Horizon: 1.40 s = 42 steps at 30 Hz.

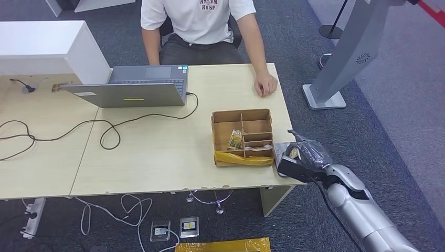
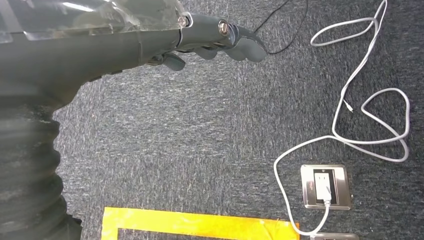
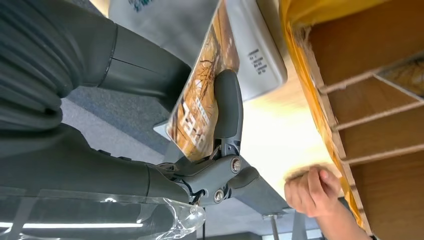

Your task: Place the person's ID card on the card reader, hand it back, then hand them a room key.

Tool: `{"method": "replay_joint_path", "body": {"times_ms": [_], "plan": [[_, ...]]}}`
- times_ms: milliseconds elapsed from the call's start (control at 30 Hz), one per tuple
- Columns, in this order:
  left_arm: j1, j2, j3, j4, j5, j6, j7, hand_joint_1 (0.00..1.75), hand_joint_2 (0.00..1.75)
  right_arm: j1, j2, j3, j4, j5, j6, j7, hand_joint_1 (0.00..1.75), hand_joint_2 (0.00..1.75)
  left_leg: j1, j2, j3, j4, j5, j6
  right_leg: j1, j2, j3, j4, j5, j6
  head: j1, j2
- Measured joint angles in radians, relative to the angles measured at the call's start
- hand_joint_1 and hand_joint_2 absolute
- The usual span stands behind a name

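Observation:
At the table's right edge my right hand (image 1: 305, 155) pinches a yellow-brown printed ID card (image 1: 293, 153). In the right wrist view the card (image 3: 196, 107) is clamped on edge between the thumb and a dark finger (image 3: 228, 107). It hangs close over the pale grey card reader (image 3: 257, 50). The reader (image 1: 280, 148) lies flat beside the cardboard box (image 1: 242, 116), partly under my hand. Room key cards (image 1: 235, 140) stand in one of the box's compartments. My left hand (image 2: 220, 40) hangs over the carpet, fingers loosely bent and holding nothing.
A person sits at the far side with a hand (image 1: 266, 84) resting on the table (image 1: 157, 157); that hand (image 3: 310, 187) is also in the right wrist view. A laptop (image 1: 131, 89) and black cables (image 1: 105, 128) occupy the left. A grey stand (image 1: 341, 63) rises to the right.

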Motion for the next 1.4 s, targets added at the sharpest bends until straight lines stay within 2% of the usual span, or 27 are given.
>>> {"method": "replay_joint_path", "body": {"times_ms": [400,567,767,1000,1167,1400], "plan": [[0.0,0.004,0.0,0.0,0.0,0.0,0.0,0.0,1.75,0.005,0.0,0.009,0.002,-0.016,-0.017,0.004,1.75,1.75,0.0,0.0,0.0,0.0,0.0,0.0,0.0,0.0,0.0,0.0,0.0,0.0,0.0,0.0],[0.0,0.004,0.0,0.0,0.0,0.005,0.0,0.0,1.75,-0.053,0.0,-0.006,0.007,-0.031,-0.051,-0.019,1.75,1.75,0.0,0.001,0.0,0.0,0.0,0.0,0.0,0.001,0.0,0.0,0.0,0.0,0.0,0.0],[0.0,0.003,-0.001,0.0,-0.002,0.012,-0.009,0.0,1.75,-0.213,0.002,-0.044,0.043,0.019,-0.072,-0.101,1.75,1.75,-0.001,0.001,-0.001,0.0,0.0,0.0,-0.001,0.001,0.0,0.001,0.001,0.001,0.0,0.0],[-0.007,0.001,-0.018,0.0,-0.02,0.004,-0.034,0.0,1.75,-0.558,0.025,-0.055,0.188,0.083,-0.095,-0.233,1.75,1.75,-0.002,0.001,-0.003,0.0,0.002,0.0,-0.002,0.001,-0.003,0.002,0.002,0.002,0.0,0.0],[-0.01,0.0,-0.037,0.0,-0.036,-0.016,-0.041,0.0,1.75,-0.729,0.078,-0.043,0.308,0.131,-0.076,-0.27,1.75,1.75,-0.001,0.0,-0.004,0.0,0.002,0.0,-0.001,0.0,-0.003,0.002,0.001,0.001,0.0,0.0],[-0.023,0.004,-0.065,-0.001,-0.048,-0.031,-0.04,0.0,1.75,-0.835,0.192,0.013,0.476,0.208,-0.057,-0.254,1.75,1.75,0.0,0.0,-0.004,0.0,0.002,-0.001,0.0,-0.001,-0.003,0.002,0.001,0.001,0.0,0.0]]}}
